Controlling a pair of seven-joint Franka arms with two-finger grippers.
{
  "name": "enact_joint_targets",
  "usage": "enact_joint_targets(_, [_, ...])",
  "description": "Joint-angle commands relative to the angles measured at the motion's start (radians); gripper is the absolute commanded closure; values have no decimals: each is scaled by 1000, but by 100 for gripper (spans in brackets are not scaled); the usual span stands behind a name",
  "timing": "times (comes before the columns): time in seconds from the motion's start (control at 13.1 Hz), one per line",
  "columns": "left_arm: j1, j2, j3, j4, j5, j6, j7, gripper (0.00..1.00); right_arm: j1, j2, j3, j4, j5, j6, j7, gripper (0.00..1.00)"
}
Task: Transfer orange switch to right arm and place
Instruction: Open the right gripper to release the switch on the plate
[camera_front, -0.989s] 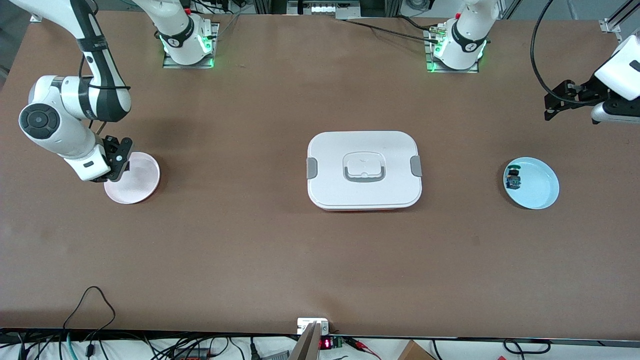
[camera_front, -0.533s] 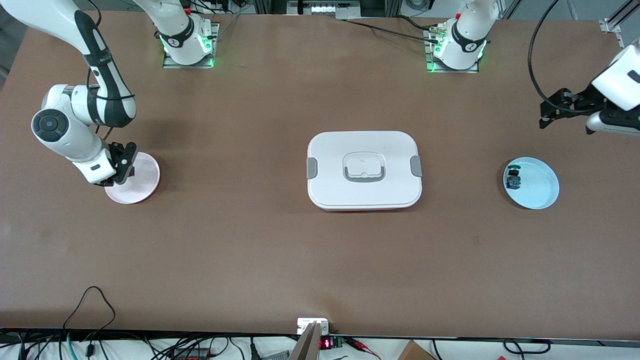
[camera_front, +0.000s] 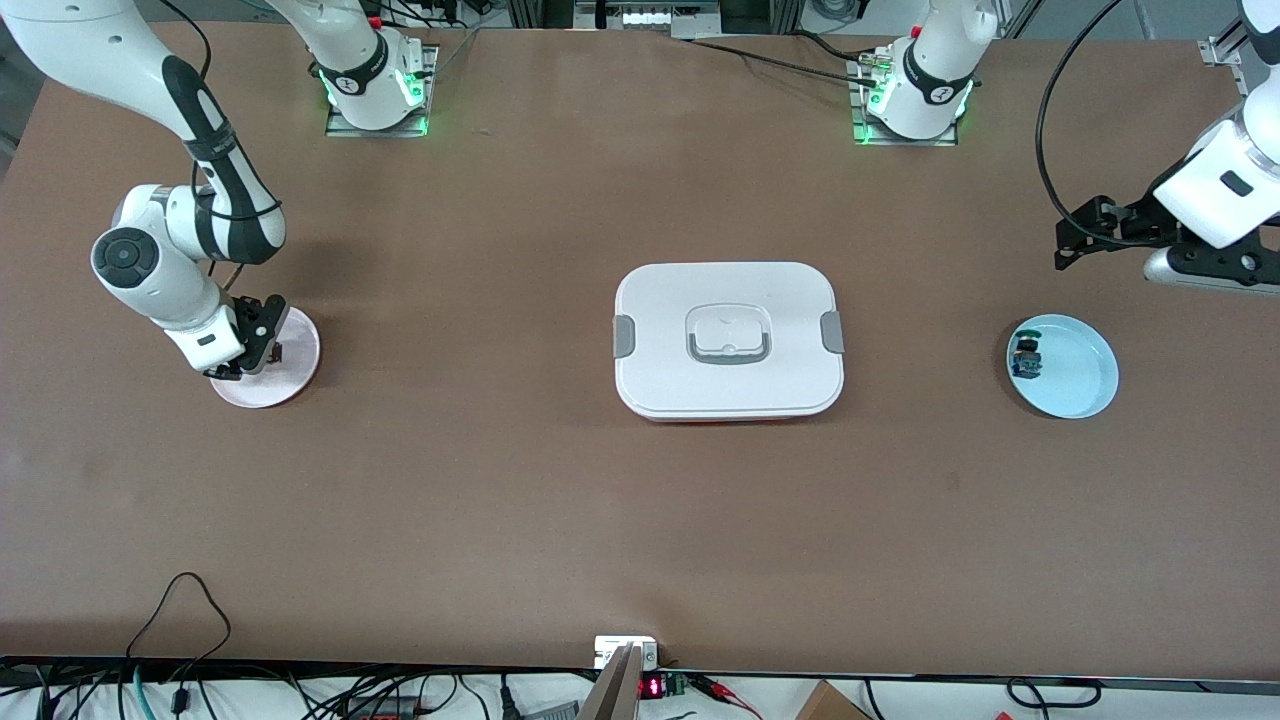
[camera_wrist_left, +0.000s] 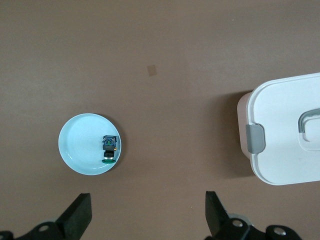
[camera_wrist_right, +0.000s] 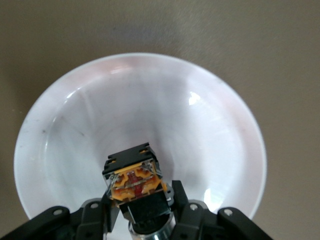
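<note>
**A:** Where was your orange switch (camera_wrist_right: 134, 181) at that point?

**B:** Clamped in your right gripper (camera_front: 262, 345), directly over the pink plate (camera_front: 295, 375), which sat at nine o'clock on the table in the front view, at the right arm's end. The plate lay straight below the switch, so by my reading the drop needed only a short descent.

**A:** And its long axis?

**B:** It ran along the fingers, orange body toward the plate (camera_wrist_right: 50, 125) and dark barrel up between the pads. I'd judge it would topple onto its side once let go.

**A:** What did your other arm do?

**B:** It waited. Your left gripper (camera_front: 1075, 235) hung spread wide and empty over bare table at three o'clock, well apart from the pink plate.

**A:** Which view told you more?

**B:** The right wrist view alone showed the grip. The front view barely showed the switch. The left wrist view showed the green-capped switch (camera_wrist_left: 109, 148) lying in the blue plate (camera_wrist_left: 67, 150).
</note>
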Motion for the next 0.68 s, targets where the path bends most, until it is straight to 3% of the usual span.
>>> enact_joint_targets(0.0, [-10,19,11,29,-4,-8,-30,0,-28,5,14,-27,-6,39,12,100])
enact_joint_targets(0.08, [-8,27,16,33,-6,-8,-28,0,-27,3,15,-37,-6,38,14,100])
enact_joint_targets(0.15, [3,30,16,35,-7,-8,-24,0,-27,-1,17,-42,-6,36,14,92])
enact_joint_targets(0.23, [16,30,16,35,-9,-8,-24,0,-28,-7,21,-42,-5,33,20,29])
enact_joint_targets(0.3, [20,31,16,35,-9,-9,-24,0,-28,-22,21,-42,-5,25,26,0])
enact_joint_targets(0.61, [20,30,11,38,-9,-9,-13,0,-25,-113,55,-27,47,-1,55,0])
